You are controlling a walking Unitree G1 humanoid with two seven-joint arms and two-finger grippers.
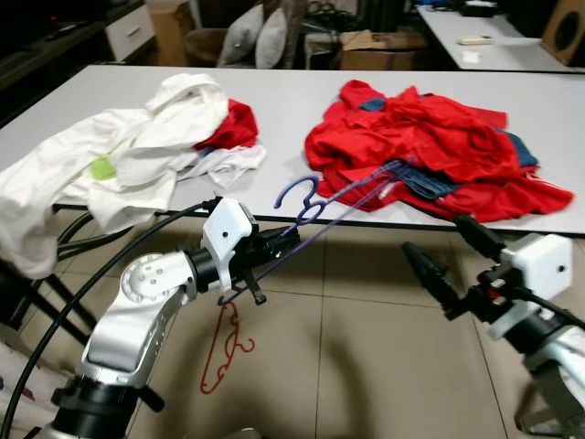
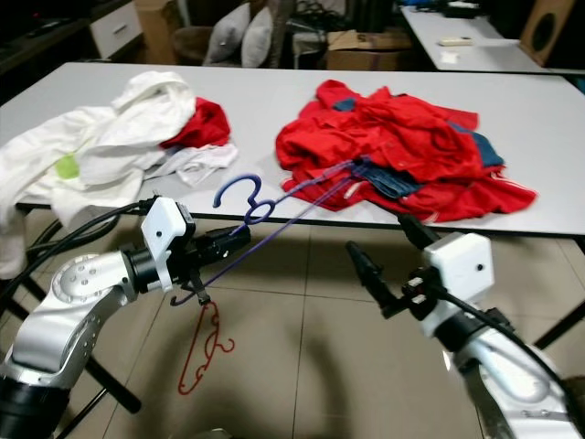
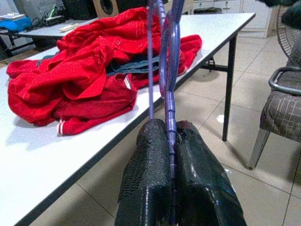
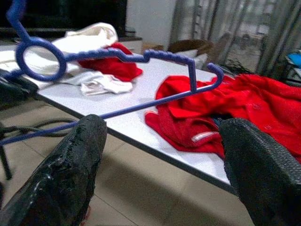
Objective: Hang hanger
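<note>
Left gripper [image 1: 249,274], frame centre-left, fingers pinching the blue hanger [image 1: 315,206] at the table [image 1: 292,87] edge. Right gripper [image 1: 448,265], lower right, fingers spread, idle. Transport step; next move likely requires locating a rail.

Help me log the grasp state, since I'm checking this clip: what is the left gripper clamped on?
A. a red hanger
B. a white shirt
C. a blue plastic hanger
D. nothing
C: the left gripper has its black fingers pressed shut on the blue plastic hanger, while the red hanger lies on the floor.
</note>
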